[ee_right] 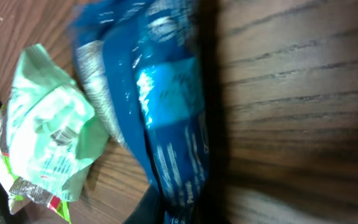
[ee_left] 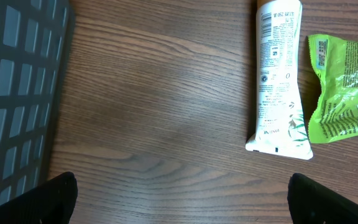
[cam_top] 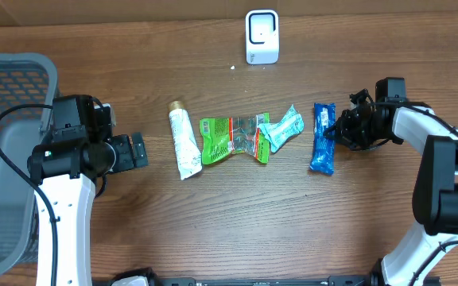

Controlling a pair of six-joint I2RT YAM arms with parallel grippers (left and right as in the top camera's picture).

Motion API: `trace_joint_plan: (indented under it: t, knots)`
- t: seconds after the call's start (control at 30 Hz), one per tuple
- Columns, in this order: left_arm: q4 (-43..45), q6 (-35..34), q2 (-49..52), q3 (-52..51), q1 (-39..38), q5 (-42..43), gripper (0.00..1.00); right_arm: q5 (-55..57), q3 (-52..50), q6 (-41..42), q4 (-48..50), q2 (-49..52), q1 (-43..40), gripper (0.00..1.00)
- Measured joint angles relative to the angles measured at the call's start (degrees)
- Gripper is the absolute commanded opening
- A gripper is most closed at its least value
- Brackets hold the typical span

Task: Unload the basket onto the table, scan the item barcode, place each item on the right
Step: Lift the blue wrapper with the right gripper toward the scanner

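Right hand [cam_top: 339, 131] is pressed together on the upper right edge of the blue packet [cam_top: 322, 139], fingers nipping thin film as far as I can judge, and my wrist view is filled with that blue wrapper [ee_right: 166, 112], blurred and very close. The packet lies lengthwise toward the right edge of the surface [cam_top: 237, 222], the last in a row of goods. It looks light and crinkly, a soft foil sleeve that will flop and twist once it hangs from one edge, and glossy enough to slip, so I'd want my pinch on the sealed seam, not the puffy middle. I can't make out where its barcode sits. Just beside it toward the middle lies a pale green wrapper [cam_top: 285, 127], near but apart, so a careless drag could take it along. Further on come a green bag [cam_top: 217, 139] and a white tube [cam_top: 183, 143]. Left hand [cam_top: 133, 150] is spread wide, hovering just short of the tube and holding nothing, with the grey basket [cam_top: 14, 71] at the left edge behind it. What I take for the scanner [cam_top: 261, 36] stands at the far edge near the middle, and the way to it looks open.
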Motion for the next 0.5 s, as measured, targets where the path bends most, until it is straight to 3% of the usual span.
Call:
trace_joint_plan:
  t: [0.17,0.5]
  knots:
    - [0.0,0.0,0.0,0.0,0.0,0.0,1.0,4.24,4.2,-3.5,-7.23,-3.85,2.1,0.04]
    - [0.0,0.0,0.0,0.0,0.0,0.0,1.0,13.44,8.37,-6.99,-9.9,-5.7,11.87,0.04]
